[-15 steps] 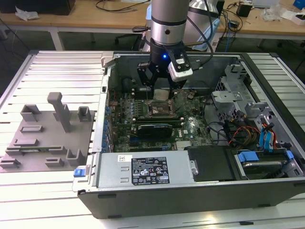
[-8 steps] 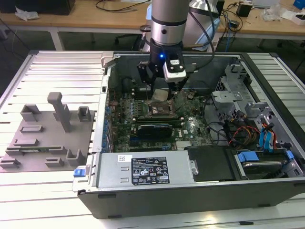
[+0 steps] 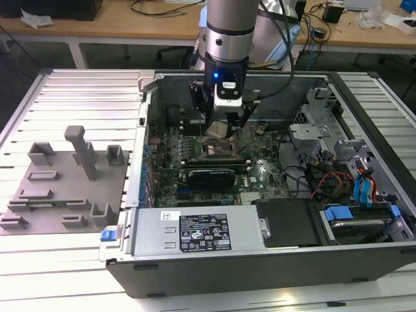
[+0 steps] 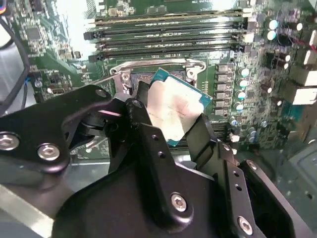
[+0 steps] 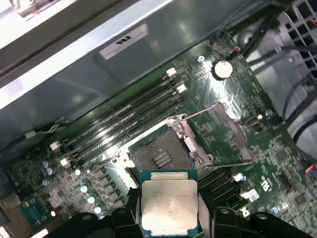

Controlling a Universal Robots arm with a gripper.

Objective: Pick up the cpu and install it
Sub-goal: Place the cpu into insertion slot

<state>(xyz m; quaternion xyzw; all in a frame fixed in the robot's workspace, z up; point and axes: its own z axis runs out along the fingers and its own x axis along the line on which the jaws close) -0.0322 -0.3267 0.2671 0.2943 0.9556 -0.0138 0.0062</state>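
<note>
Grips the cpu [image 4: 176,106] by two opposite edges with the gripper [image 3: 220,132], black fingers [image 4: 143,109] closed on it, at upper centre of the exterior view, inside the open computer case [image 3: 364,81]. Holds the chip tilted and clear of the motherboard [image 5: 277,158], close over the socket [image 5: 161,153], not seated.

Hemmed in on one side by long memory slots [image 5: 124,116], on the other by the socket's raised load plate [image 5: 225,134] and thin lever [image 5: 200,110]. Below the gripper in the exterior view, a long black expansion card [image 3: 209,177], then the grey power supply [image 3: 195,231] along the case's near wall. To the exterior view's right, drive bays [image 3: 312,127] and coloured cables [image 3: 328,182]. At the exterior view's left, outside the case, a grey parts fixture [image 3: 65,188] on the ribbed metal table [image 3: 78,91].

From the first wrist view: bare socket, contact field exposed, and a round coin battery [image 5: 223,68]. From the second wrist view: smeared marks on the chip's silvery top, green rim showing. From the exterior view: socket largely in view just below the gripper.
</note>
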